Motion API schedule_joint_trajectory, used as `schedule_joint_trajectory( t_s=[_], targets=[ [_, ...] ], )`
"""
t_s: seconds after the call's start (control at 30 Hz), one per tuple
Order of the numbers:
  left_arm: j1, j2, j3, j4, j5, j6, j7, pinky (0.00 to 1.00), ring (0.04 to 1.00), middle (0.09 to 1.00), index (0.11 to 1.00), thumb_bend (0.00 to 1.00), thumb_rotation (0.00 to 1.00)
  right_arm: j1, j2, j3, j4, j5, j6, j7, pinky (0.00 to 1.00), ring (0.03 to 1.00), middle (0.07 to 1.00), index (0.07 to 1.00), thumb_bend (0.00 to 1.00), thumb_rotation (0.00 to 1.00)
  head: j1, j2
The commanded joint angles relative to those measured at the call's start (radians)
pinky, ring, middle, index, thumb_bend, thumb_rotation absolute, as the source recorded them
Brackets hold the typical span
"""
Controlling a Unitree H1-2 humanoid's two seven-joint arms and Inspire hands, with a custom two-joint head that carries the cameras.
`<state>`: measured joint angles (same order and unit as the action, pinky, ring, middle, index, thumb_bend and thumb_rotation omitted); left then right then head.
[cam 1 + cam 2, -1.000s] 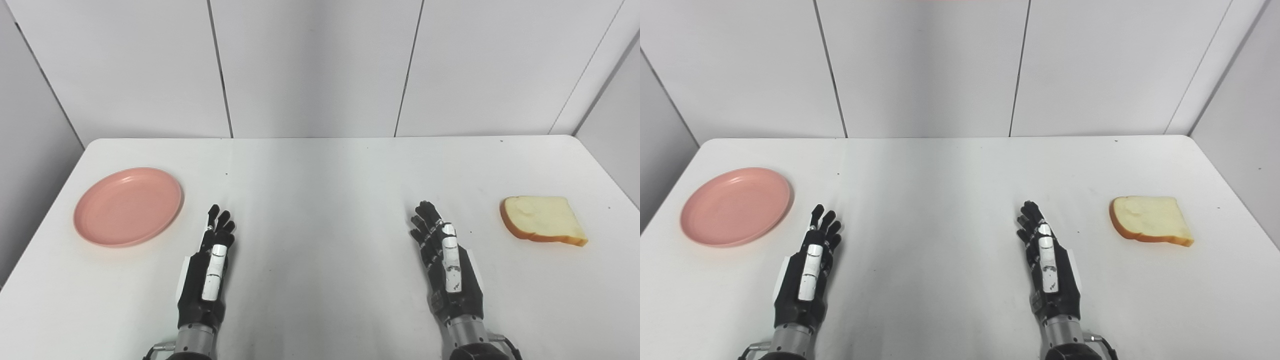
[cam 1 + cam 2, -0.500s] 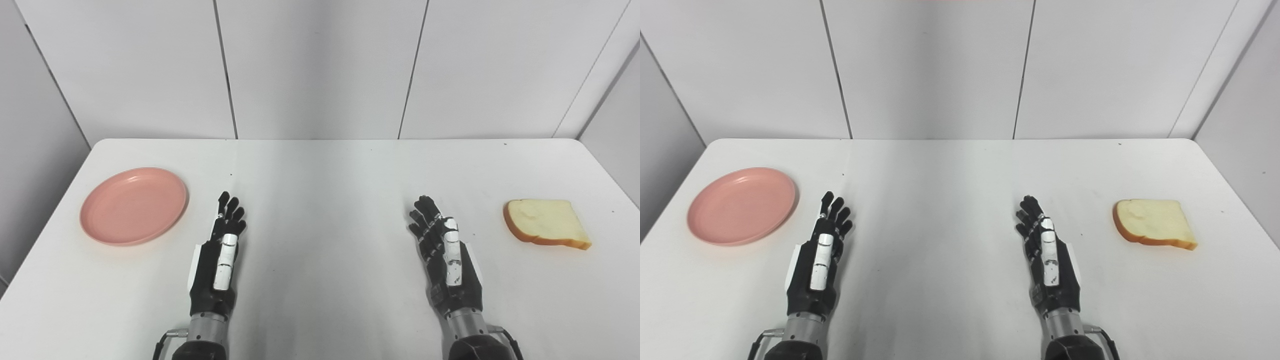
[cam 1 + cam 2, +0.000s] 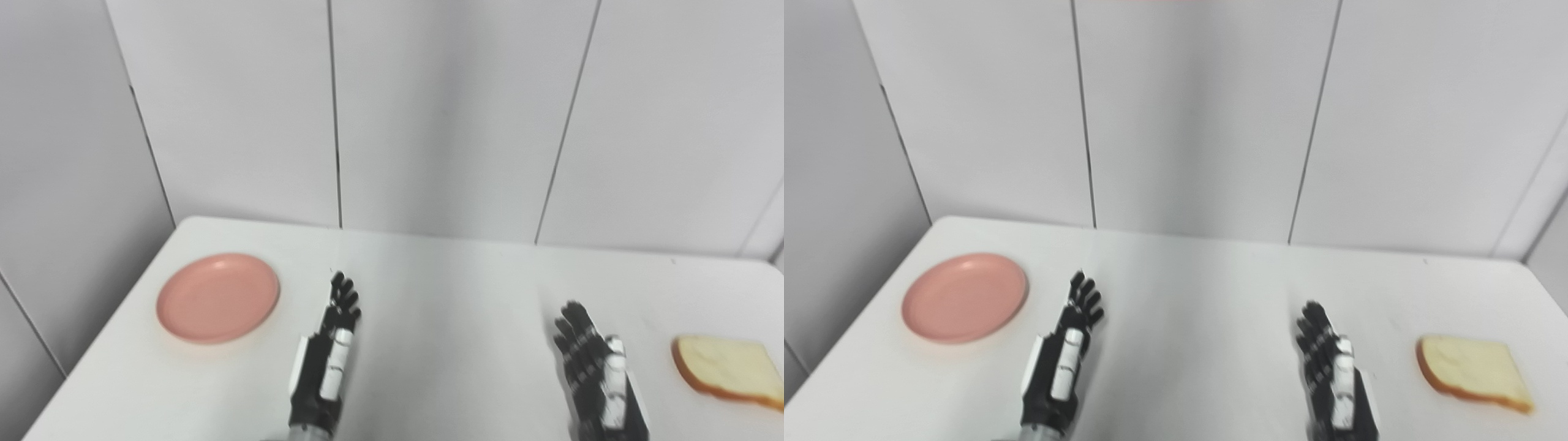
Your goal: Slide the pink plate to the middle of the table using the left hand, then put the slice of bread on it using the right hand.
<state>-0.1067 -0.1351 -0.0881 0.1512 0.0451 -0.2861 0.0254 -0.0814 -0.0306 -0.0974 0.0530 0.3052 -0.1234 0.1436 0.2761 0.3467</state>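
No writing or label shows on anything here. The left hand (image 3: 324, 361) lies over the white table (image 3: 441, 288) with fingers stretched out and slightly spread, holding nothing, just right of the pink plate (image 3: 218, 297), which sits near the table's left edge. The right hand (image 3: 1335, 373) is likewise open and empty. The slice of bread (image 3: 1473, 372) lies flat near the right edge.

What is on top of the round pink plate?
Nothing lies on the round pink plate; its whole top shows bare. The slice of bread lies far off on the white table. What is under the plate is hidden.
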Motion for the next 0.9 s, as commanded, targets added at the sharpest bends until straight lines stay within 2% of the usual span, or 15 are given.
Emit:
schedule_joint_trajectory(
  t_s=[0.0,0.13,0.33,0.6,0.7,0.8,0.87],
  targets=[
    [0.054,-0.01,-0.006,0.108,0.01,-0.045,0.013,0.94,0.982,1.0,1.0,0.6,0.93,0.075,-0.009,-0.018,0.149,0.008,-0.051,0.024,1.0,0.965,0.954,0.909,0.73,1.0,0.002,-0.009],
    [0.052,-0.006,-0.004,0.128,0.016,-0.069,0.014,0.94,0.971,1.0,1.0,0.6,0.93,0.073,-0.005,-0.019,0.162,0.011,-0.058,0.025,1.0,0.975,0.959,0.916,0.74,1.0,-0.001,-0.018],
    [0.054,-0.001,0.004,0.132,0.015,-0.077,0.011,0.96,0.976,1.0,1.0,0.61,0.93,0.079,0.0,-0.012,0.155,0.004,-0.068,0.023,1.0,0.981,0.963,0.904,0.73,1.0,-0.02,-0.009],
    [0.062,0.002,0.022,0.093,-0.033,-0.089,-0.003,0.96,0.969,0.991,1.0,0.63,0.9,0.093,0.016,0.003,0.125,-0.009,-0.06,0.011,1.0,0.972,0.956,0.894,0.76,1.0,-0.054,-0.001],
    [0.06,-0.002,0.033,0.027,-0.078,-0.057,-0.011,0.96,0.961,0.988,1.0,0.66,0.88,0.101,0.024,0.006,0.112,-0.017,-0.055,0.001,1.0,0.962,0.95,0.886,0.77,1.0,-0.071,0.009],
    [0.032,0.007,0.052,-0.057,-0.087,-0.012,0.0,0.96,0.948,0.971,0.994,0.74,0.88,0.108,0.029,0.009,0.105,-0.023,-0.057,0.0,1.0,0.947,0.938,0.874,0.78,1.0,-0.078,0.014],
    [0.002,0.016,0.071,-0.094,-0.102,0.015,0.0,0.94,0.924,0.94,0.96,0.8,0.86,0.111,0.032,0.011,0.103,-0.029,-0.059,-0.001,1.0,0.945,0.935,0.873,0.79,1.0,-0.081,0.013]
  ],
)
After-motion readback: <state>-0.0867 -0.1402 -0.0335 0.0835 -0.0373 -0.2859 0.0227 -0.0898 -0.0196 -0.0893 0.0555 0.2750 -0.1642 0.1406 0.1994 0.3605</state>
